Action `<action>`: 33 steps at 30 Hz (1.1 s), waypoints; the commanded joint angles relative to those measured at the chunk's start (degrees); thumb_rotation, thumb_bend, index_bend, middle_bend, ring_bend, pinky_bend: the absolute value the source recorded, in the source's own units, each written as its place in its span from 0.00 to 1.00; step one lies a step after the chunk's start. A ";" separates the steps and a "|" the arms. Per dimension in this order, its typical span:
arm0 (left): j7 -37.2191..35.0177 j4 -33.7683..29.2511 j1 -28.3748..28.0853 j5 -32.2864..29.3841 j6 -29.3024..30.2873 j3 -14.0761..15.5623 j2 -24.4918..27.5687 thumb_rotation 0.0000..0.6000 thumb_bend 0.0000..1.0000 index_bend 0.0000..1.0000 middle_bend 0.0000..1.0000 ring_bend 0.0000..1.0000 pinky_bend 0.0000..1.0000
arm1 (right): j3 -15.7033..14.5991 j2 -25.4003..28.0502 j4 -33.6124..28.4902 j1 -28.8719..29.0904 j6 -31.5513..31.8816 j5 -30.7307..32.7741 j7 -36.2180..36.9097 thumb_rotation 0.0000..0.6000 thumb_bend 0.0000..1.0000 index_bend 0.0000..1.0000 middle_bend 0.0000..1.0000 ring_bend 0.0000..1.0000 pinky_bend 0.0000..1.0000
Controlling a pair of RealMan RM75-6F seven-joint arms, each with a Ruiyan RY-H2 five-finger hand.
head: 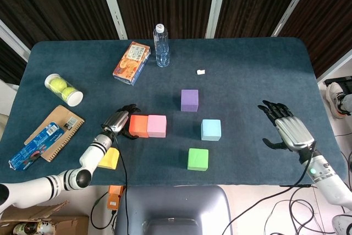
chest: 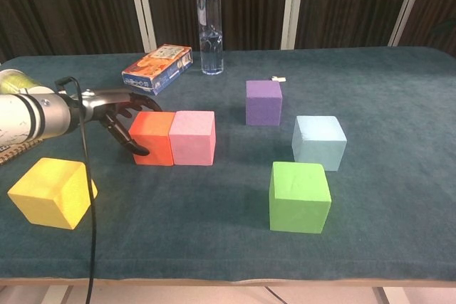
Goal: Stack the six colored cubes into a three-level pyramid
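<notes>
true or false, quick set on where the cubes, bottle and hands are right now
1. The orange cube and pink cube sit side by side, touching. True.
2. The purple cube is stacked on the light blue cube. False: both rest on the table, apart.
3. The left hand is at the orange cube's side. True.
4. The right hand holds the green cube. False: it is open and holds nothing.
5. The water bottle lies on its side. False: it stands upright.
</notes>
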 commanded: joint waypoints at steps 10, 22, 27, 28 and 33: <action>4.95 -9.99 2.72 5.92 6.85 3.32 8.00 1.00 0.05 0.14 0.06 0.00 0.10 | -0.06 0.01 -0.57 -0.06 0.06 0.14 -1.17 1.00 0.22 0.00 0.00 0.00 0.00; 10.19 -30.88 14.20 18.68 22.25 10.79 28.98 1.00 0.04 0.12 0.06 0.00 0.10 | 1.63 -4.18 -5.52 4.17 -5.89 8.47 -8.45 1.00 0.22 0.00 0.00 0.00 0.00; 8.51 -32.45 18.35 22.95 25.28 12.88 32.83 1.00 0.04 0.11 0.06 0.00 0.10 | 2.95 -9.72 -6.17 7.68 -7.17 16.79 -16.55 1.00 0.21 0.01 0.00 0.00 0.00; 7.90 -32.53 18.97 23.65 25.69 13.03 33.31 1.00 0.04 0.10 0.06 0.00 0.10 | 3.13 -10.74 -6.39 8.48 -7.45 18.54 -18.09 1.00 0.21 0.01 0.00 0.00 0.00; 4.62 -32.18 21.65 26.85 26.84 13.47 35.15 1.00 0.04 0.10 0.06 0.00 0.10 | 3.75 -16.45 -6.37 13.67 -7.17 29.62 -27.98 1.00 0.21 0.03 0.00 0.00 0.00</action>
